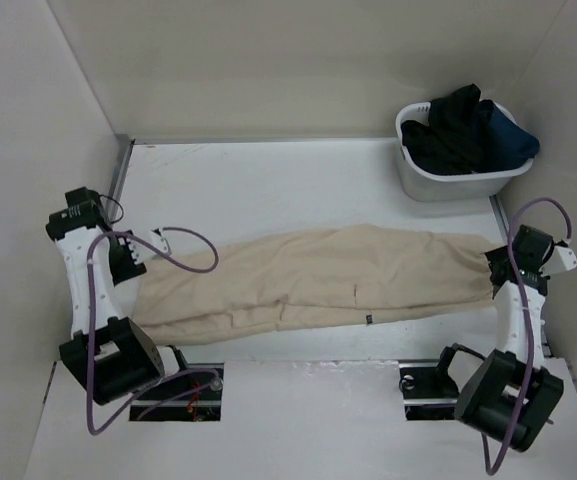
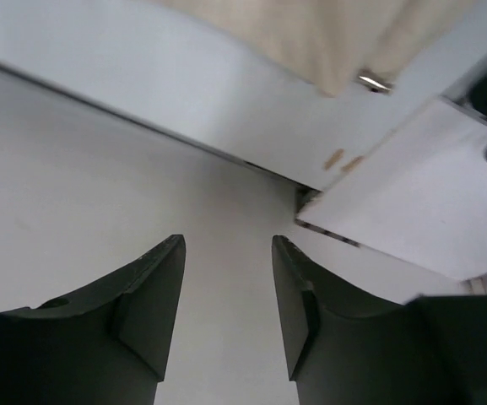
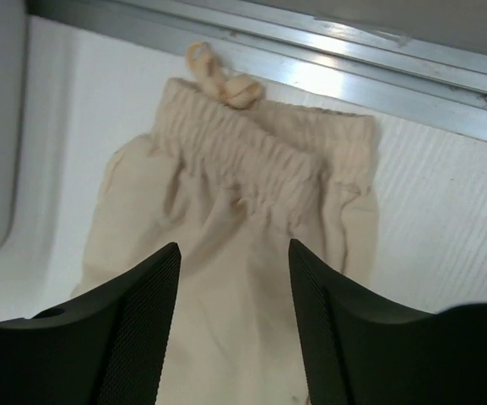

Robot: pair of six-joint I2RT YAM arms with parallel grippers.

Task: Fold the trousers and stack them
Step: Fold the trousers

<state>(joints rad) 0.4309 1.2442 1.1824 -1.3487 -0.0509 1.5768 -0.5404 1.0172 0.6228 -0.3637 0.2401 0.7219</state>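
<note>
The beige trousers (image 1: 318,280) lie flat and lengthwise across the white table (image 1: 268,180), both legs together. Their elastic waistband (image 3: 251,152) and knotted drawstring (image 3: 222,80) are at the right end, and a small dark tag (image 1: 368,320) sits on the near edge. My right gripper (image 3: 233,246) hovers open just over the cloth below the waistband, with nothing between its fingers; the top view has it (image 1: 495,268) at that right end. My left gripper (image 2: 226,240) is open and empty, off the leg end (image 1: 133,258), facing bare white surface. A corner of the trousers (image 2: 327,42) shows far ahead of it.
A white basket (image 1: 448,185) holding dark clothes (image 1: 468,130) stands at the back right, close behind the waistband end. White walls close in the left, back and right sides. A metal rail (image 3: 311,59) runs along the table edge beyond the waistband.
</note>
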